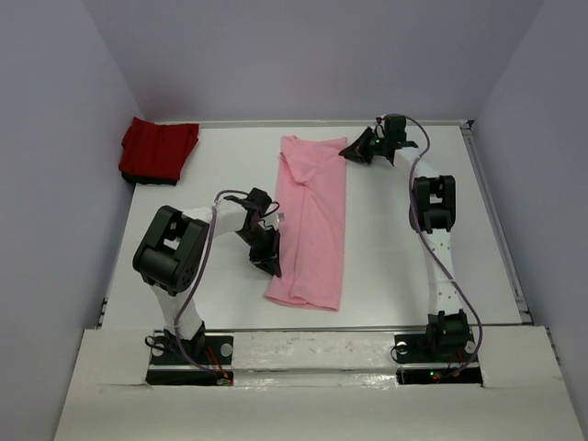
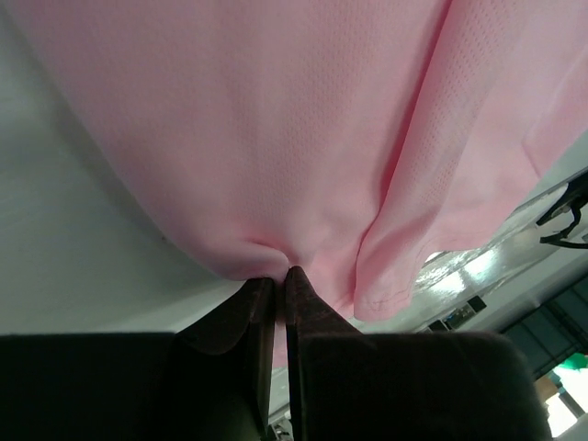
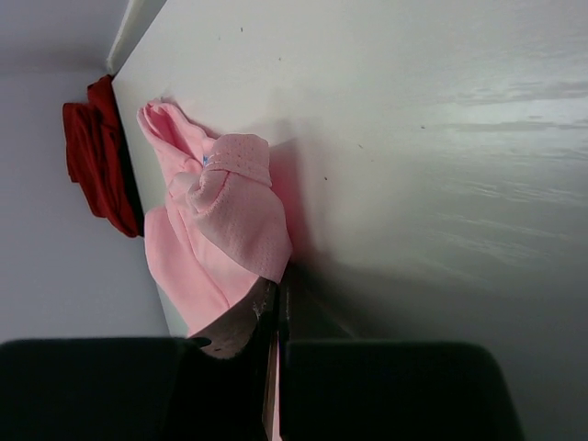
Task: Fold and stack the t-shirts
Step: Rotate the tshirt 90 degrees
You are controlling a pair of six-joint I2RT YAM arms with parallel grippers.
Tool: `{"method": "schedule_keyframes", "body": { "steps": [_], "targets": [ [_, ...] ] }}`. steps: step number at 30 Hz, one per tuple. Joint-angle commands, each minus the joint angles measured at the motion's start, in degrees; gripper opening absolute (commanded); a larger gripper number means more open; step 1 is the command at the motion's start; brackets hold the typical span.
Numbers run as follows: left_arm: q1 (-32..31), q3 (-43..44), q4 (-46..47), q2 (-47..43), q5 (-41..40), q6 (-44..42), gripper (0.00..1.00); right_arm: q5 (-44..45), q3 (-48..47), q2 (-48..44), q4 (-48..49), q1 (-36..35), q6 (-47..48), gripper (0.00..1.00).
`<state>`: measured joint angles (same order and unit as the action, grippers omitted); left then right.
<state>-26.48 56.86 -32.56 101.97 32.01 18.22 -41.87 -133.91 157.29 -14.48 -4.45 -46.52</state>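
Inside both jaws (left edge, far corner), pink t-shirt point(image 1: 317, 230)

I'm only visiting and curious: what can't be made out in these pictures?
Pink shirt: lower layers, top view, covered by its own top fold.
Red shirt: top view, inner layers hidden as it is folded.
Left gripper: fingertips, top view, hidden under its own body.
Right gripper: how much cloth it pinches, right wrist view, hidden between fingers.

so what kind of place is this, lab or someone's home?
Most likely a lab test cell, not a home: a white table boxed in by plain walls, the left arm and right arm bolted at its near edge, with a pink t-shirt and a red t-shirt as props.
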Motion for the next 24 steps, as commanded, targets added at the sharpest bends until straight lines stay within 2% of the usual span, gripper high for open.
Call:
{"method": "schedule_keyframes", "body": {
  "steps": [1,9,24],
  "targets": [
    [-1.64,2.46,0.21,0.59,2.44,2.35,0.19,-0.41,-4.78,2.14,1.38,-2.23,-2.08,0.0],
    [-4.54,3.17,1.09,1.82,3.59,3.23,0.19,-0.23,-6.37,3.55,4.02,-3.46,-5.24,0.0],
    [-7.18,2.55,2.23,1.74,4.82,4.81,0.19,0.82,-8.21,4.16,5.08,-3.46,-5.33,0.0]
  ]
}}
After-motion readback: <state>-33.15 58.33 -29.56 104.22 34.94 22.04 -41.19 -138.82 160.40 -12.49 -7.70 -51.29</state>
